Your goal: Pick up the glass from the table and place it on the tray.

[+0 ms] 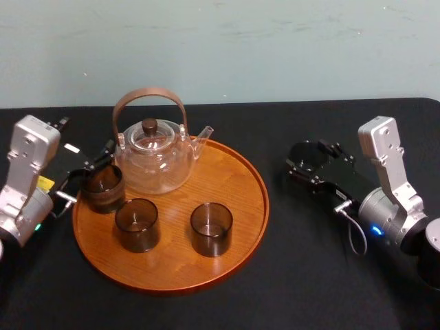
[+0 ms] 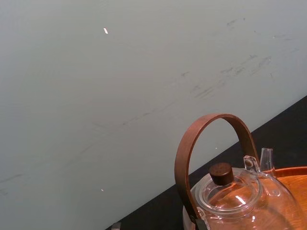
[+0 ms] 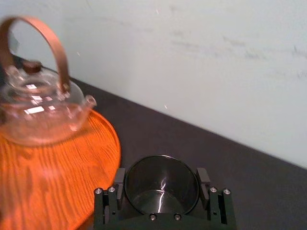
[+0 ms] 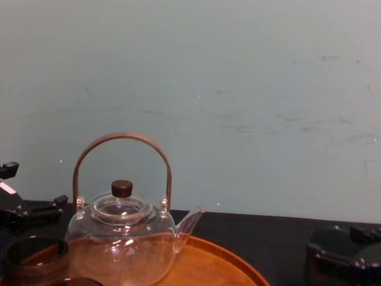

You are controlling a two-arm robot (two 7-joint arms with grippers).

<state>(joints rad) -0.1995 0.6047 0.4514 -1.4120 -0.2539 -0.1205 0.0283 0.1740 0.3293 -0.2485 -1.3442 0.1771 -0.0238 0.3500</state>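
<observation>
A dark smoky glass (image 3: 160, 191) sits between the fingers of my right gripper (image 3: 160, 178), which is shut on it. This is over the black table to the right of the tray (image 1: 237, 180), a large round orange-brown wooden one. I cannot tell whether the glass rests on the table or hangs just above it. From the side the held glass (image 4: 329, 270) shows at the far right. My right gripper (image 1: 307, 165) points towards the tray's right rim. My left gripper (image 1: 84, 174) stands open at the tray's left edge, beside another glass (image 1: 103, 187).
A glass teapot (image 1: 152, 157) with a brown arched handle stands at the back left of the tray. Two more dark glasses (image 1: 137, 223) (image 1: 211, 229) stand near its front. The tray's right edge is bare wood. A pale wall runs behind the black table (image 1: 323, 275).
</observation>
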